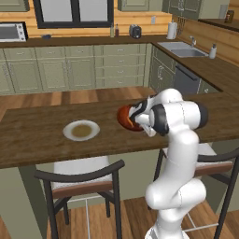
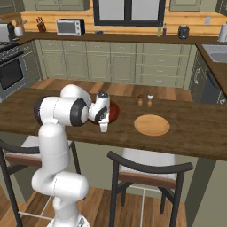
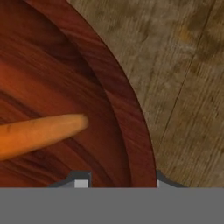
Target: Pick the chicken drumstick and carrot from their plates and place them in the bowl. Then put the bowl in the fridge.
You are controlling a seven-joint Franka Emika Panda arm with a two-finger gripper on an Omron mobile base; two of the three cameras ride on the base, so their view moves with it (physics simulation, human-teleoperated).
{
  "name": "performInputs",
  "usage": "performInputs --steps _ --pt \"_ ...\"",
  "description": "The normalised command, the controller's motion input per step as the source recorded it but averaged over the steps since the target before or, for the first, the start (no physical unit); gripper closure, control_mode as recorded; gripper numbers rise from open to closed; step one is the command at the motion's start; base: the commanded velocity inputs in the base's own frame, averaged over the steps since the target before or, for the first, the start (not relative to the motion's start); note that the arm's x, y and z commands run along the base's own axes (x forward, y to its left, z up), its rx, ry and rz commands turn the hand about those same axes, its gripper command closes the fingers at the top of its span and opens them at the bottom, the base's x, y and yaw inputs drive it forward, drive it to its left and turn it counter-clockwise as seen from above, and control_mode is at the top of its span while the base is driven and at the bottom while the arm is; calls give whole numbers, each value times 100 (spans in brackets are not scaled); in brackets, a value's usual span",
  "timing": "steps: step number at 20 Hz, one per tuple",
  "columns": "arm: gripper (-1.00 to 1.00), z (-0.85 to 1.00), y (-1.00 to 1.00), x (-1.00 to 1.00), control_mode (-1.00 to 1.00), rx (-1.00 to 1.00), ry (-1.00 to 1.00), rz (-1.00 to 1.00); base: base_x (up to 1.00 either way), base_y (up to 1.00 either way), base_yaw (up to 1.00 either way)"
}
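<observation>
gripper straddling the bowl rim, one tip inside, one outside, looks clamped on the wall | carrot seen lying inside bowl, long axis pointing across at the rim | bowl glossy reddish-brown, sat on the counter | tan plate further along

Home kitchen — green cabinets along wood-panelled walls, microwave, oven range, sink with faucet, dishwasher, window. Wooden island worktop with bar stools — wood plank floor.
</observation>
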Motion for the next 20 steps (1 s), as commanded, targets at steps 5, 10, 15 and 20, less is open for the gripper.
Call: performInputs --steps 5,10,15,20 --pt "100 44 0 -31 -100 1 -11 0 0 0 0" --pt "100 96 -1 -92 -100 9 0 0 0 0 0" --pt "100 100 0 -100 -100 3 5 0 0 0 0" --pt "100 88 2 -100 -100 0 13 -1 0 0 0"
